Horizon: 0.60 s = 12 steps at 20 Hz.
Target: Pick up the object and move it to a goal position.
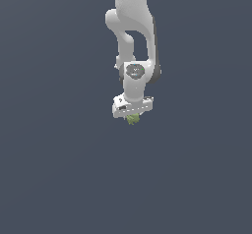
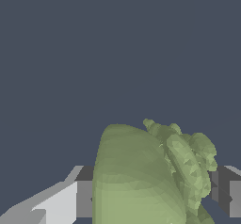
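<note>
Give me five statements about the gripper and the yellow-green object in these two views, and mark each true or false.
1. The yellow-green object sits between the fingers of the gripper. True.
2. The object lies on the ground far from the arm. False: it is right under the gripper, in the exterior view as well.
3. The object is red and cube-shaped. False: it is yellow-green and lumpy, with a smooth rounded part and a knobbly part.
4. The gripper points downward in the exterior view. True.
5. A second object lies beside it. False: only one object shows against the plain dark background.
</note>
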{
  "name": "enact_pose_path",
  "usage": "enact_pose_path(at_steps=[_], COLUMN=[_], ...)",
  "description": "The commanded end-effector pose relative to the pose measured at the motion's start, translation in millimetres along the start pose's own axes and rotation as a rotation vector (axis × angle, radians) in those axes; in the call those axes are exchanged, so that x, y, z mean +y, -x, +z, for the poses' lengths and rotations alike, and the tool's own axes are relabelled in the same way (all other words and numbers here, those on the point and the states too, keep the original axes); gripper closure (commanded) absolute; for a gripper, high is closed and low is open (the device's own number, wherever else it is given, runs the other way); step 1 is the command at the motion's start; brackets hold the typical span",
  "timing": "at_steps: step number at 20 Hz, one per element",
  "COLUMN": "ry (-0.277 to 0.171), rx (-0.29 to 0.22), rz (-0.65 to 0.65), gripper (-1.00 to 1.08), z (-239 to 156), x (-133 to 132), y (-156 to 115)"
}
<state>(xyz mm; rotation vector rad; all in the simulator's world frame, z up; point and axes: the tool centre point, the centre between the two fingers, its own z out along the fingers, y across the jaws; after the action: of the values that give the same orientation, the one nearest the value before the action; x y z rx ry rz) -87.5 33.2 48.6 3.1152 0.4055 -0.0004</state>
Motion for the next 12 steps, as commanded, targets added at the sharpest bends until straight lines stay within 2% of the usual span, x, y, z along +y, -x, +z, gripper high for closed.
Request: enact_pose_path(at_steps=[1, 12], ry=[0.0, 0.0], rx=[0.001, 0.001], rz=[0.0, 0.0], gripper=[1.08, 1.08], z=[-5, -68], x=[3, 32], y=[1, 12])
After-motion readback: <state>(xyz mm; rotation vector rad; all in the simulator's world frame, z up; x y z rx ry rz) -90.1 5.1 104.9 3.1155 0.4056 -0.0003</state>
